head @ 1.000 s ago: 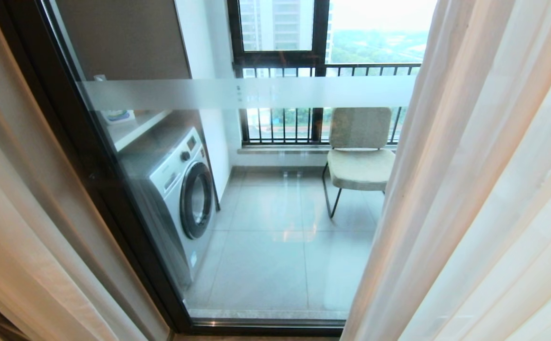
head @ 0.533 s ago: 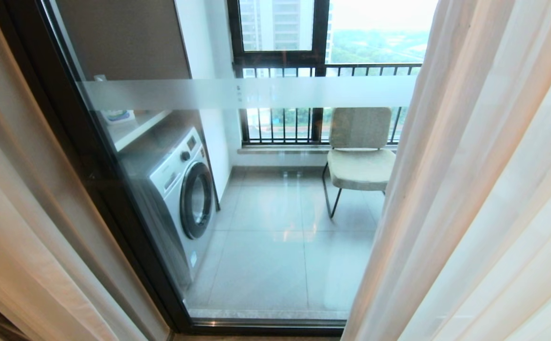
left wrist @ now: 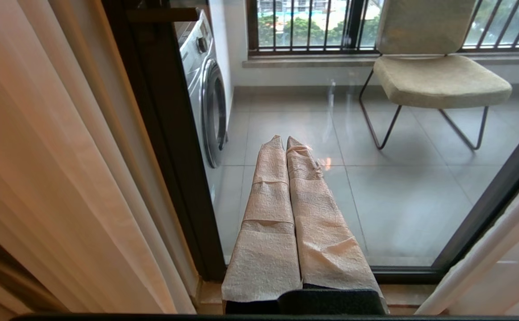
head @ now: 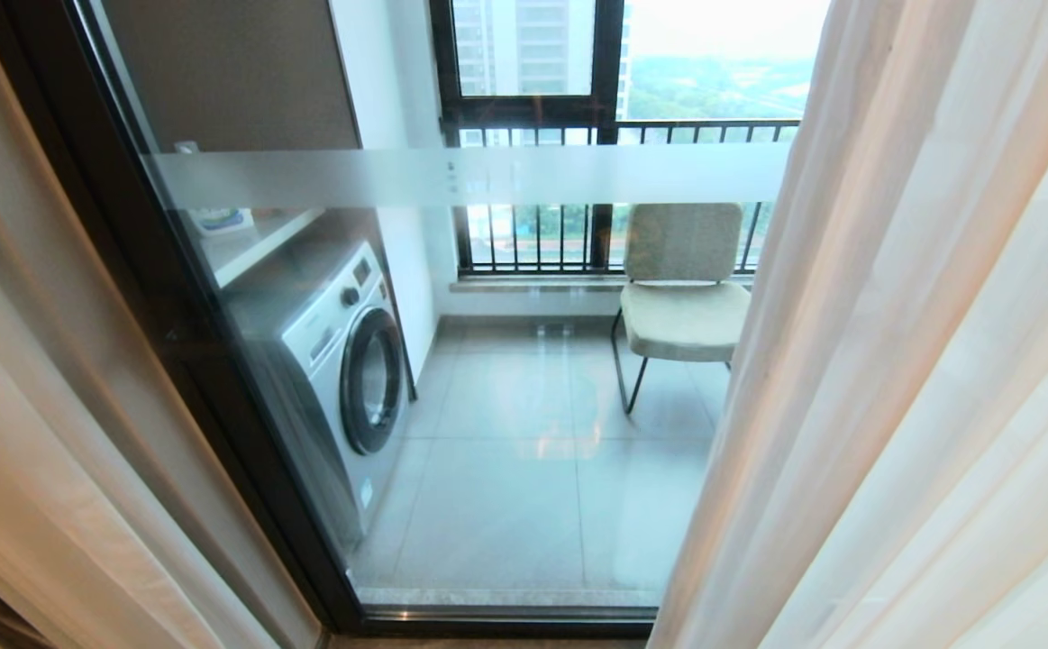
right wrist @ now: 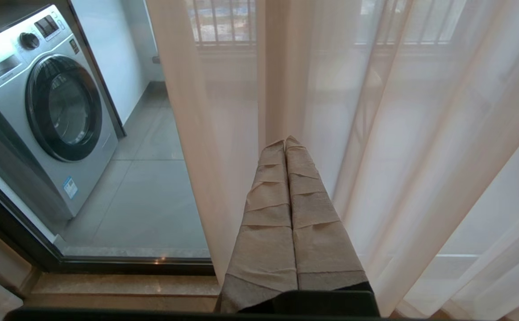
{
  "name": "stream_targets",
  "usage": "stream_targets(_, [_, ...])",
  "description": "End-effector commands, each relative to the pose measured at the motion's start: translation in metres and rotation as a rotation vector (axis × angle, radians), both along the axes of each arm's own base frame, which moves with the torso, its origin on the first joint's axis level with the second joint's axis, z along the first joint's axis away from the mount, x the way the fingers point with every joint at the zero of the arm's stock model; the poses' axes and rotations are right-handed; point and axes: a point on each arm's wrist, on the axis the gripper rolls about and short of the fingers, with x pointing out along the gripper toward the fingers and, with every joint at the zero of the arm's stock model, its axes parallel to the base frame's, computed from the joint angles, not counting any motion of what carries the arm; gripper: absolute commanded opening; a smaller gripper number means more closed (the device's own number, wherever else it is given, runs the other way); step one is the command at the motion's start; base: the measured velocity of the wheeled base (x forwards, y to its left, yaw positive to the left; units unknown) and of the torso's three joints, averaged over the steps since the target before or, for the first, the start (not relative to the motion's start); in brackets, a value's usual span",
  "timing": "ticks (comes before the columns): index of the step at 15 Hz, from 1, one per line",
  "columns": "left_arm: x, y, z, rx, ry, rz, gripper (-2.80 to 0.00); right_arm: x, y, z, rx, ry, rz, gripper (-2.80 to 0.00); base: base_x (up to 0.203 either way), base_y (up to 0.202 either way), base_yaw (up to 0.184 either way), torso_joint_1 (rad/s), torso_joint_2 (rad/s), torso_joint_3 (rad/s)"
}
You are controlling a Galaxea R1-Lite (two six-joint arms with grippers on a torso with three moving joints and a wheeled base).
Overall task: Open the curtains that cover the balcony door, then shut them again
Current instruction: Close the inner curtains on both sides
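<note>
The left pincer and right pincer were pressed shut, empty. The curtains hung parted at three and nine o'clock — balcony door bare. Closing risked snagging thin sheer — slipping folds.

A front-loading washing machine stands on the balcony's grey tiled floor, its round dark door facing across the tiles toward a padded beige chair on thin dark metal legs. Above the machine is a pale shelf with a small white and blue container on it. The chair's back is just in front of a dark-framed window with a bar railing. Beyond the railing are tall buildings and green trees under a hazy sky.
</note>
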Motion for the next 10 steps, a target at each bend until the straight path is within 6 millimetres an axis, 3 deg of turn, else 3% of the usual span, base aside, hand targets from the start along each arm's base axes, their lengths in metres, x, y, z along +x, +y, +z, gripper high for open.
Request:
stream_targets(1, [-0.0001,0.0,0.0003,0.0,-0.002,0.001,-2.8,0.0001,0.0,0.0001,0.0,0.0,0.001,-2.8,0.0,0.0,0.0,0.0,0.0,0.0])
stream_targets(3, [0.0,0.0,-0.0001,-0.002,-0.001,0.001,-2.8,0.0002,0.0,0.0002,0.0,0.001,0.001,-2.8,0.001,0.093,0.002,0.0,0.0,0.003])
stream_targets(10, [0.0,0.0,0.0001,-0.003,-0.002,0.002,-2.8,0.0001,0.0,0.0001,0.0,0.0,0.001,-2.8,0.0,0.19,0.0,0.003,0.0,0.001])
